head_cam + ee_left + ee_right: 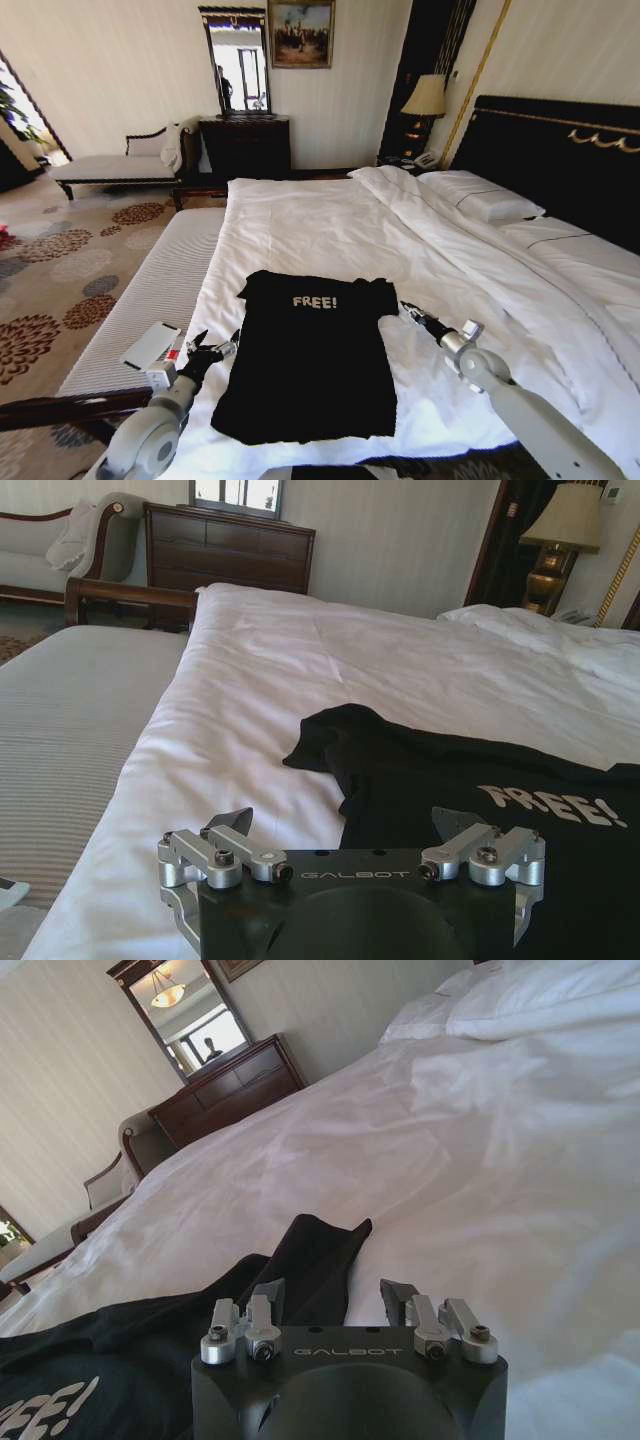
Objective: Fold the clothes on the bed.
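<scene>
Both my grippers, left (pixel 212 350) and right (pixel 411 311), flank the black T-shirt (pixel 312 355), jaws spread, holding nothing. Shirt lies flat on the bed (pixel 330 225) near its foot edge, long axis running toward the far side, "FREE!" print and collar end farthest from me.

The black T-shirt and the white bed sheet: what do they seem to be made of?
Black short-sleeved T-shirt: soft matte fabric, probably cotton knit; it lies limp with folded sleeves. White bed sheet: smooth woven cloth with fine creases, likely cotton.
</scene>
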Motion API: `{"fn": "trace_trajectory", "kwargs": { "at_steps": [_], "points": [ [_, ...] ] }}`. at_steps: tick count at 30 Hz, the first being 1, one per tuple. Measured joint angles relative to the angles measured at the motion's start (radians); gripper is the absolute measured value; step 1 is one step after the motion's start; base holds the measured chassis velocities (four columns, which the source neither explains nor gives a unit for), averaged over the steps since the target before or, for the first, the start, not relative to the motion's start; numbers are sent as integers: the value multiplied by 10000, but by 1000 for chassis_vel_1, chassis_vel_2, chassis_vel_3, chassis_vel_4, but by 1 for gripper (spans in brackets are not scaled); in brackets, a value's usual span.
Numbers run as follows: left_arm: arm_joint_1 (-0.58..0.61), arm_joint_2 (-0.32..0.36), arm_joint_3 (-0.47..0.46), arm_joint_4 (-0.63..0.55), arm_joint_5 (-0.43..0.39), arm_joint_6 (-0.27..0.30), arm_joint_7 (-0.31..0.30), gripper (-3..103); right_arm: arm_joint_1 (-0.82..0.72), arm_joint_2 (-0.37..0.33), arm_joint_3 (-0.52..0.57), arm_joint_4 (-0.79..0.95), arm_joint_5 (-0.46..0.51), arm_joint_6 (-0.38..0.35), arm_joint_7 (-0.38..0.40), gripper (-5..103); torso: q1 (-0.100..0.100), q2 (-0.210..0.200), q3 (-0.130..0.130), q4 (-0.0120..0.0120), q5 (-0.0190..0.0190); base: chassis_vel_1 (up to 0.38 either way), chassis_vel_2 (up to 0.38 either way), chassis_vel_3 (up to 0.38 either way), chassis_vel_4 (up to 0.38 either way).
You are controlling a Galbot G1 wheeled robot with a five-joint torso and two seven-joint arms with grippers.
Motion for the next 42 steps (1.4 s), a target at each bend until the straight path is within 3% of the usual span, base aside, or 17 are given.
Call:
{"fn": "trace_trajectory", "kwargs": {
  "at_steps": [13, 25, 28, 32, 34, 37, 38, 41, 42],
  "points": [
    [305, -57, -220, -74, 18, 8, -14, 100, 1446, 127, -1583, -1141, 133, -246, -330, 99, 0, 0, 0, 2, -1, 0, 0, 0, 0],
    [294, -157, -196, -36, 48, 8, 30, 100, 1933, 334, -2127, -1394, 325, -307, -304, 102, 0, 0, 0, 0, -1, 0, 0, 0, 0],
    [296, -141, -197, -35, 46, 8, 39, 100, 2037, 353, -2229, -1463, 317, -326, -302, 100, 0, 0, 0, 1, -2, 0, 0, 0, 0],
    [292, -143, -214, -19, 40, 5, 44, 100, 2173, 378, -2387, -1622, 202, -341, -323, 83, 0, 0, 0, 0, -1, 0, 0, 0, 0],
    [299, -146, -215, -15, 40, 4, 50, 100, 2179, 382, -2401, -1644, 182, -335, -329, 83, 0, 0, 0, 0, 0, 0, 0, 0, 0],
    [308, -148, -224, -1, 40, -2, 61, 100, 2182, 385, -2421, -1673, 142, -302, -339, 66, 0, 0, 0, 0, 0, 0, 0, 0, 0],
    [308, -148, -224, -1, 40, -2, 61, 100, 2182, 385, -2421, -1673, 142, -302, -339, 66, 0, 0, 0, 0, 0, 0, 0, 0, 0],
    [298, -140, -224, -19, 35, -4, 62, 100, 2182, 384, -2423, -1669, 117, -260, -333, 50, 0, 1, 0, 1, 0, 0, 0, 0, 0],
    [298, -140, -224, -19, 35, -4, 62, 100, 2182, 384, -2423, -1669, 117, -260, -333, 50, 0, 1, 0, 1, 0, 0, 0, 0, 0]
  ]
}}
